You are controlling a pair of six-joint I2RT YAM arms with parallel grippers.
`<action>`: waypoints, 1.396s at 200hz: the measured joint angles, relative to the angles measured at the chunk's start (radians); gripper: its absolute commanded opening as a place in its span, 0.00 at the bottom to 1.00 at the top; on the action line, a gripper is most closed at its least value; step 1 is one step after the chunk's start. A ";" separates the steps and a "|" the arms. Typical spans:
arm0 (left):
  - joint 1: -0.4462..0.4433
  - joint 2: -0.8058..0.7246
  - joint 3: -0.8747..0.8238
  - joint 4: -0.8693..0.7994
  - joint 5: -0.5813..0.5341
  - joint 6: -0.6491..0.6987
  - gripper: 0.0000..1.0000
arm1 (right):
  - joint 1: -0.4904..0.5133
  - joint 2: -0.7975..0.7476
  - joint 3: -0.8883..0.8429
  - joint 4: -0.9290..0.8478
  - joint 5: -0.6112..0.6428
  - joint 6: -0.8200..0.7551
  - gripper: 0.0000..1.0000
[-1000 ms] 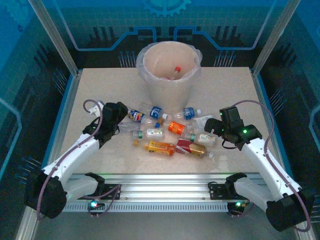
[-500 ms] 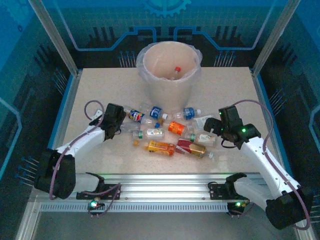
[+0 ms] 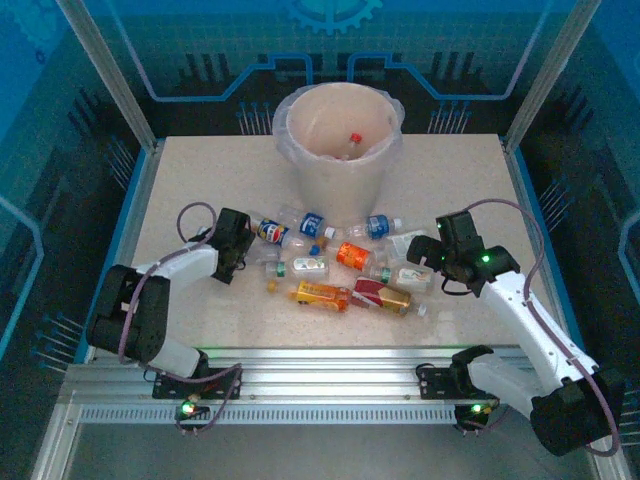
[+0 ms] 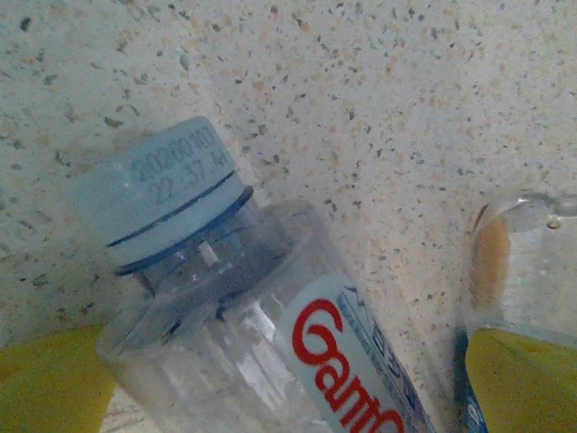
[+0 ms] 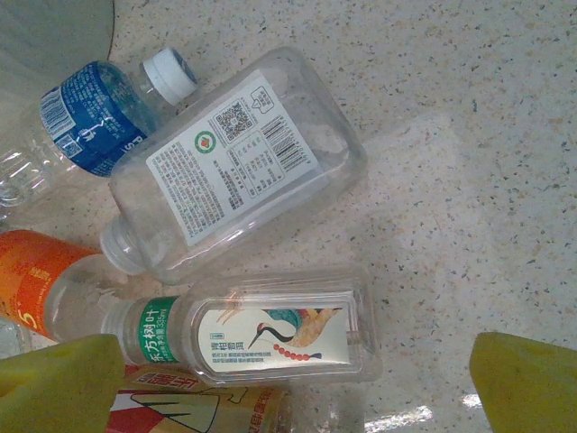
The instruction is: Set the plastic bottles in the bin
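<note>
The bin (image 3: pixel 338 175) stands at the back middle of the table, with a red-capped bottle (image 3: pixel 352 143) inside. Several plastic bottles (image 3: pixel 322 294) lie scattered in front of it. My left gripper (image 3: pixel 248 258) is low at the left end of the pile. Its open yellow fingers (image 4: pixel 54 383) straddle a clear bottle (image 4: pixel 252 343) with a pale blue cap (image 4: pixel 158 194) and red lettering. My right gripper (image 3: pixel 425 256) hangs open over the right end. A flat bottle with a crane label (image 5: pixel 270 334) lies between its fingers (image 5: pixel 527 379), untouched.
A wide white-labelled bottle (image 5: pixel 239 158), a blue-labelled one (image 5: pixel 90 117) and an orange one (image 5: pixel 32 271) crowd beyond the crane bottle. Another bottle (image 4: pixel 518 271) lies just right of my left gripper. Blue side rails (image 3: pixel 128 225) and corner posts (image 3: pixel 110 75) bound the table.
My left arm has folded down and in, bringing its gripper lower to the table at the leftmost bottles. The right arm has barely shifted. No bottle has moved.
</note>
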 measured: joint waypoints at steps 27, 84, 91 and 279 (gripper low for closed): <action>0.010 0.023 0.001 0.014 0.016 -0.004 0.98 | -0.001 0.005 0.000 0.003 -0.003 0.000 1.00; 0.020 0.042 0.006 0.006 0.023 -0.006 0.90 | -0.001 0.032 0.000 0.010 -0.022 0.000 1.00; 0.021 0.045 0.009 0.003 0.024 -0.008 0.88 | -0.001 0.034 0.000 0.011 -0.022 0.000 1.00; 0.063 -0.037 -0.026 0.203 0.030 -0.040 0.52 | 0.050 0.013 0.001 0.062 -0.134 -0.094 1.00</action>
